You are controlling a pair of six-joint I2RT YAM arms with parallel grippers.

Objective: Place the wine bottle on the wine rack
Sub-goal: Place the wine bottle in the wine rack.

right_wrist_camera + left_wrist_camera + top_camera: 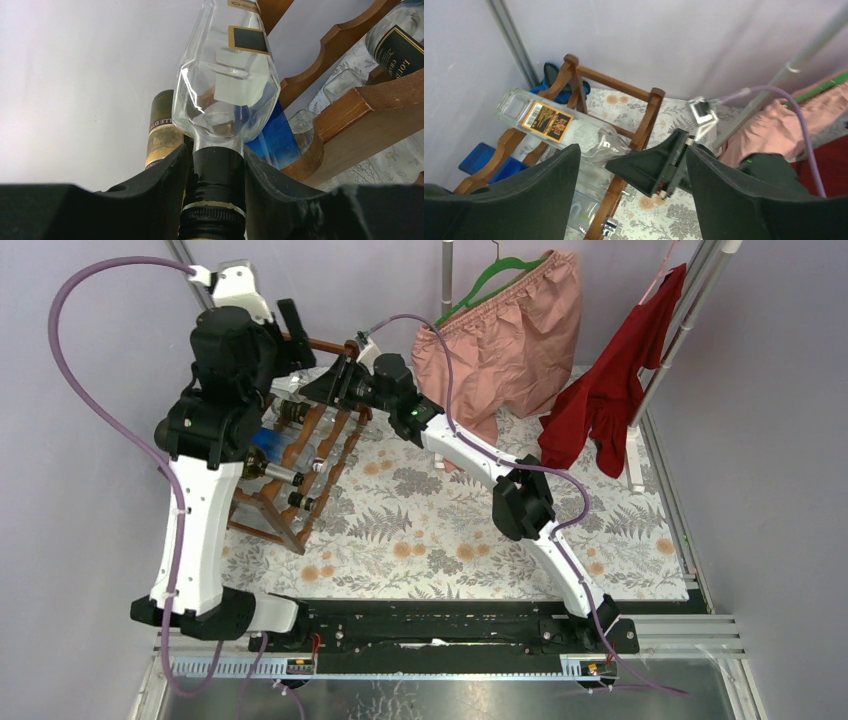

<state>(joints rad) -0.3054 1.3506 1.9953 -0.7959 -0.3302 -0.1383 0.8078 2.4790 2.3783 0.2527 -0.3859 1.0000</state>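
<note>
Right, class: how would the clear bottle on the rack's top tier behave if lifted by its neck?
Probably light for its size: the clear glass bottle looks empty. Its flat-faceted body may resist rolling in the wine rack's scalloped cradle. Smooth glass is likely slippery and breakable; the right hand grips only its capped neck.

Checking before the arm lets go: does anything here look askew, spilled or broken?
Nothing stands out. The clear bottle lies on its side across the top rails of the wine rack, with its black-capped neck in the right hand. No spill or breakage shows.
</note>
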